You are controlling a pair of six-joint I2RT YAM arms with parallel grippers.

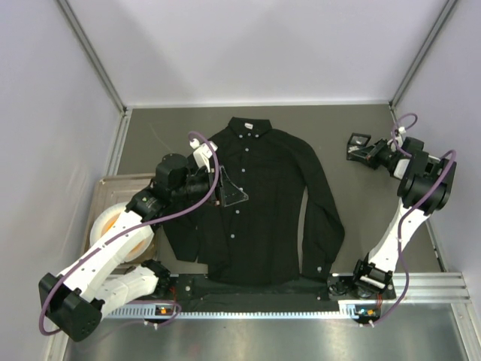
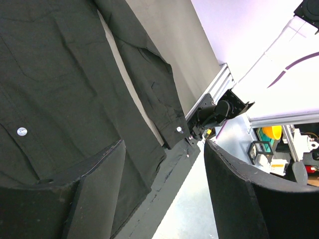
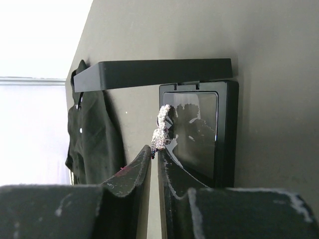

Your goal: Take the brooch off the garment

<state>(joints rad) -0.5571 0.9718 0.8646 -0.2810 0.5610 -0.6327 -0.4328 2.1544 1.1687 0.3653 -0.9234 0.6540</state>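
Right gripper (image 3: 155, 151) sits closest in its wrist view. Its fingers are all but closed, clamped on the brooch (image 3: 162, 127) by its lower end, w/ most of the ornament sticking up clear of the tips.

Largest item: black shirt (image 1: 263, 203), flat on the table (image 1: 338, 120), collar far, hem near the arm bases. Soft, limp cloth. No brooch on it that I can see, so the task looks done bar the set-down.

Left gripper (image 1: 234, 193) hangs over the shirt's chest w/ fingers spread wide, nothing btwn them. Its wrist view shows cloth, a front button (image 2: 21, 131) & a sleeve cuff (image 2: 175, 130).

Next down: small black box (image 3: 227, 129) at the table's right side, well apart from the shirt, hinged lid (image 3: 154, 73) standing open. Brooch is held right in front of the box's glossy inner panel; touching or not, can't tell.

Smallest: the brooch itself, silvery-white, glittery, jagged outline. Prob. v. light & rigid, w/ thin petal points that could bend or snap, & a rough surface that shouldn't slip much. Grip is on one end only, so it may pivot btwn the pads if bumped on the box rim. Best hold is across the thicker body, not the points. Any pin at the back isn't visible.
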